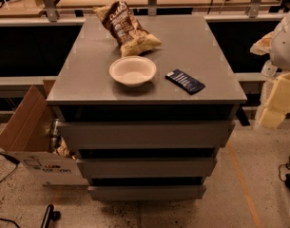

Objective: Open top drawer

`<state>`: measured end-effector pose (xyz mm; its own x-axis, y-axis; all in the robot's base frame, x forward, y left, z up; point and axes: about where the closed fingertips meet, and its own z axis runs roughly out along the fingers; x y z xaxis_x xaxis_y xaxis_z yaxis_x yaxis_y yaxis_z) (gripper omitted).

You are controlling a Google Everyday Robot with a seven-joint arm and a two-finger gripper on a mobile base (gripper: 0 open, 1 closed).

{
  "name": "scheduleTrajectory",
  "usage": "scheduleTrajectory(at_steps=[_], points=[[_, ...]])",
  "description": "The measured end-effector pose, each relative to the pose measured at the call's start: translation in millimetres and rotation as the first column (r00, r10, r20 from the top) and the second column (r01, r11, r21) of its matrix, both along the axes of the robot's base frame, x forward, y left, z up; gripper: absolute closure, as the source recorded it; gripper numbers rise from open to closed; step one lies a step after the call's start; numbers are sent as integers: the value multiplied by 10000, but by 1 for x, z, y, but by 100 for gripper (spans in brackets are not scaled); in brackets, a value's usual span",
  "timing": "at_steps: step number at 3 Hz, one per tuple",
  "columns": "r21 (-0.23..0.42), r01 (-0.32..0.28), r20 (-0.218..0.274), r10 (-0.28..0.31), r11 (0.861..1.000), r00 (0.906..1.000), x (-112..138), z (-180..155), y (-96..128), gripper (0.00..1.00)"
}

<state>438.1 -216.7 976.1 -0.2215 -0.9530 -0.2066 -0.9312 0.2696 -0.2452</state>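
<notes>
**Item: top drawer point(147, 134).** Uppermost and widest of three matte-grey fronts on the desk point(206, 46), directly under the dark gap below the desk top. Plain, no handle. Judged not yet drawn out.

**Gripper point(273, 110).** Cream-coloured, at the right edge of the view, beside the desk's right front corner and apart from it. Cannot tell how far open it is; nothing seen in its hold.

**On the desk:** chip bag point(128, 27), white bowl point(132, 70), dark blue packet point(185, 81) near the front right.

**Beside the desk, left:** open cardboard box point(25, 127).

**Hazards, judged:**
- The flat front offers little purchase, so a hold on its upper edge could slip.
- Approaching too low would catch the middle drawer point(147, 166).
- Approaching too high could sweep off the packet.
- A sharp pull could jolt the bowl.
</notes>
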Motion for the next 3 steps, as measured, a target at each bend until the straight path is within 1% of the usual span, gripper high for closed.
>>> scheduleTrajectory(at_steps=[1,2,3], points=[[0,0,0,0,10000,10000,0,0,0,0],[103,-264,370,261,9996,9990,6,-14,8,0],[664,-1080,628,1039,9919,9926,8,-65,30,0]])
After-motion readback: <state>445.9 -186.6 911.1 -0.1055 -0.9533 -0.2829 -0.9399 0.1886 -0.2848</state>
